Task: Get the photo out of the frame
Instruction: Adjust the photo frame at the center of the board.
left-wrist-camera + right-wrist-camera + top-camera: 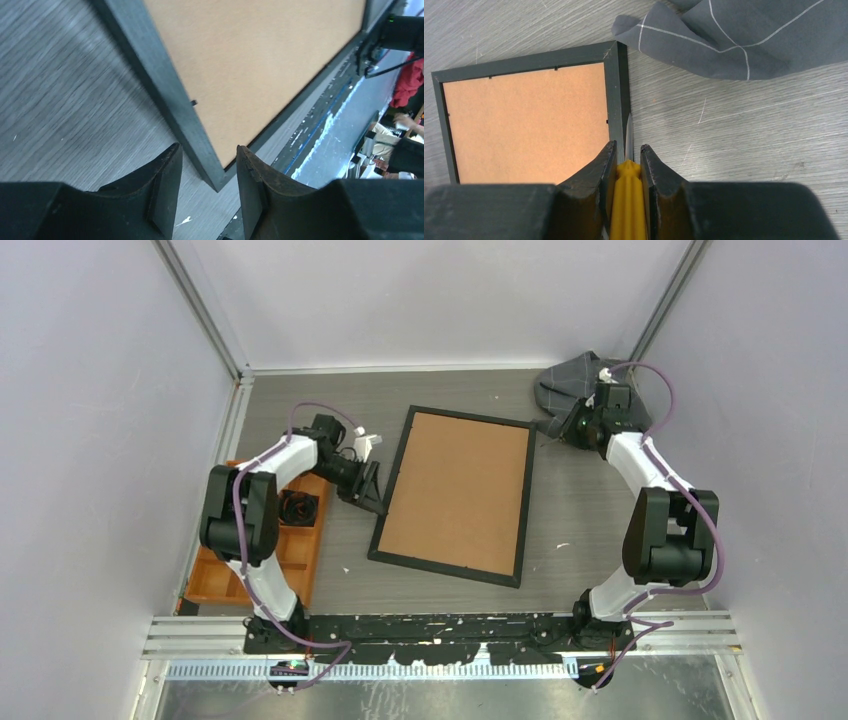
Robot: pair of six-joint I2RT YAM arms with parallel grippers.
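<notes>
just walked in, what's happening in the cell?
The frame lies face down on the table, brown back up, so the photo is not visible and not out yet. The right gripper is shut on a yellow-handled tool, whose metal tip sits against the frame's outer edge near a far corner. The left gripper is open, its fingers either side of a near corner of the frame. A grey cloth and an orange tray sit aside.

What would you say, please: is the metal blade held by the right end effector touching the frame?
Cannot tell. The right wrist view shows the blade along the frame's outer edge with no visible gap, but not its height.
</notes>
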